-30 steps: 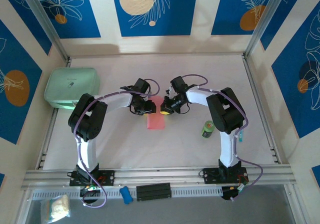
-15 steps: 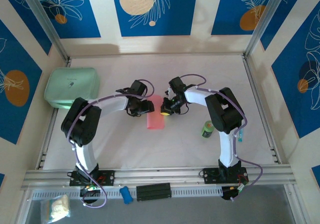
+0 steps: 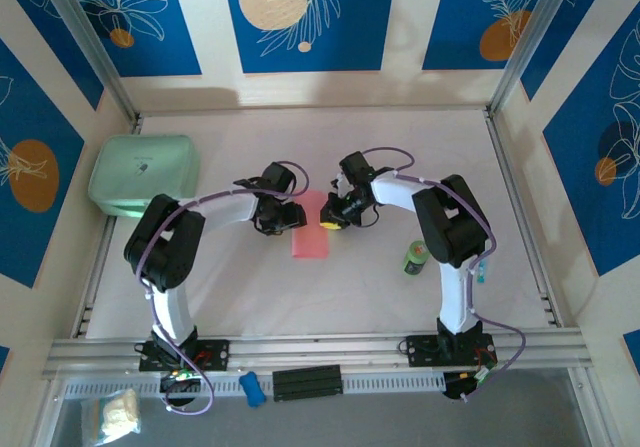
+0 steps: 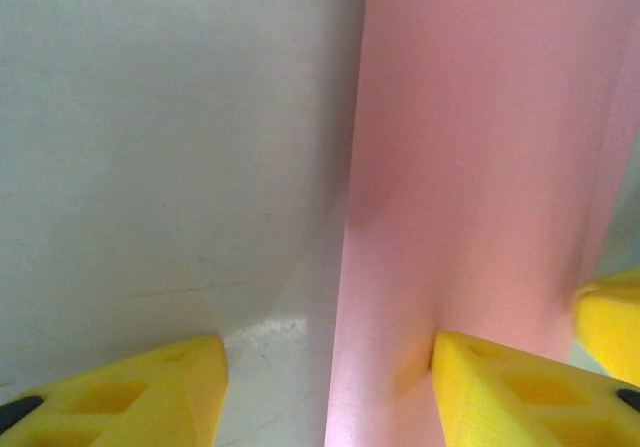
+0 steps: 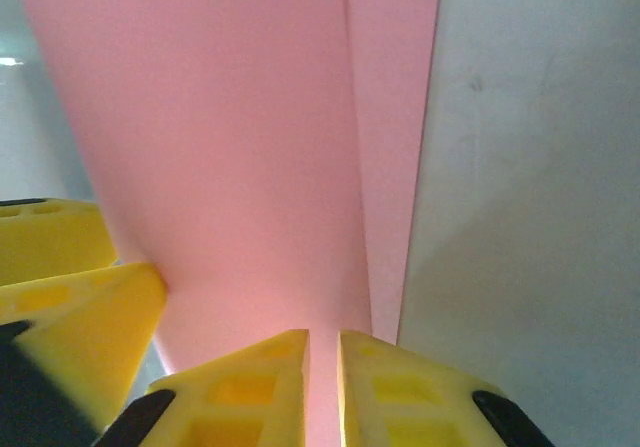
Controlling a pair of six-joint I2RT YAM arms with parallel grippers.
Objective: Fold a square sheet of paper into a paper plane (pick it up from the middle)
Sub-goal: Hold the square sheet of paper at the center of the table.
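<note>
You have one pink sheet of paper [image 3: 310,229]. It is folded into a long, thin strip and lies on the tabletop [image 3: 300,147] right between your two pincers. Your left pincer [image 3: 291,216] is at one long side of it. Your right pincer [image 3: 331,219] is at the other long side, facing the left one.

Your left pincer has its two yellow fingers [image 4: 120,397] spread far apart. In its wrist camera, one finger is over the bare tabletop and the other is over the paper. A third bit of yellow at the right edge of that view belongs to your right pincer.

Your right pincer is almost closed. Its two fingers [image 5: 250,387] have just a thin gap between them, and pink shows in that gap. A fold line in the paper runs straight away from the gap. You can't tell whether the pincer is squeezing the paper or just sitting above it.

There is one mint-green case [image 3: 142,172], well away on the outer side of your left pincer. There is one small green can [image 3: 416,258], out past your right pincer and closer to the arm bases. Behind both pincers, down by the bases, are one blue thing [image 3: 252,389], one black block [image 3: 308,382] and one clear bag [image 3: 110,417].
</note>
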